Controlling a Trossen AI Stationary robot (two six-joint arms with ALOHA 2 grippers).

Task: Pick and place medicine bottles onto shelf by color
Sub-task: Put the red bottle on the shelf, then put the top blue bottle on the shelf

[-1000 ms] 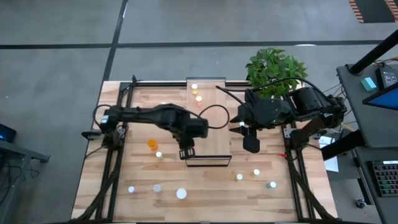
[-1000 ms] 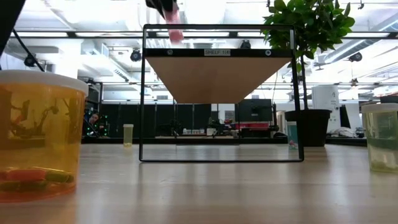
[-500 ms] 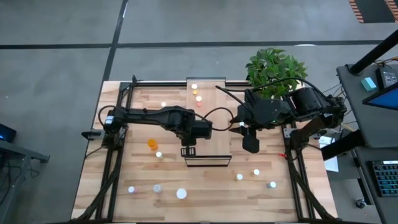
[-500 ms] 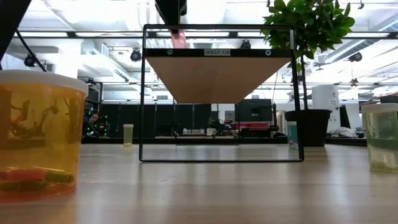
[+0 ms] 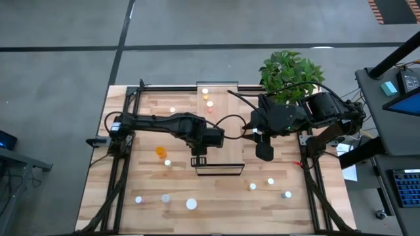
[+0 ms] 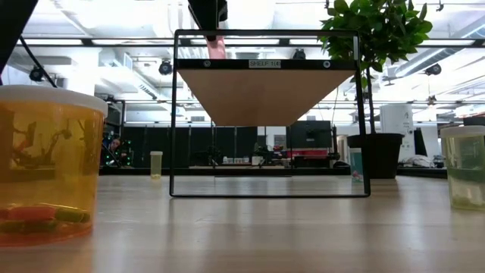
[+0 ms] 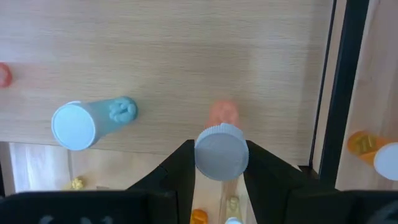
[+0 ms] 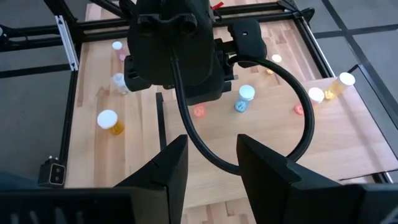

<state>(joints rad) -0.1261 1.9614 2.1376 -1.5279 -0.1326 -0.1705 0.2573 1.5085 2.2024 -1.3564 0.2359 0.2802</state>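
Observation:
The shelf (image 5: 226, 134) is a light-wood board in a dark frame at the table's middle. My left gripper (image 7: 221, 163) hovers over its near left corner (image 5: 198, 159), shut on a pink bottle with a white cap (image 7: 221, 152). The low view shows this bottle (image 6: 217, 47) upright just over the board; whether its base touches, I cannot tell. A pale blue bottle (image 7: 87, 121) stands on the board beside it. My right gripper (image 8: 211, 168) waits partly open, raised over the shelf's right side (image 5: 265, 151). My left gripper pinches the pink bottle at its capped upper end (image 7: 205, 163) between the two fingers. The fingers point almost straight down from above. The bottle hangs upright below them, its pink body (image 7: 222, 113) toward the board.
A few bottles (image 5: 209, 98) stand at the shelf's far end. Loose bottles dot the table: an orange one (image 5: 160, 151) at left, several near the front edge (image 5: 191, 204) (image 5: 270, 181). A potted plant (image 5: 289, 72) stands at the far right.
My left gripper has sunk a little toward the shelf and rolled at the wrist, bringing the pink bottle from tilted to upright and lower, just over the board. It has then kept still.

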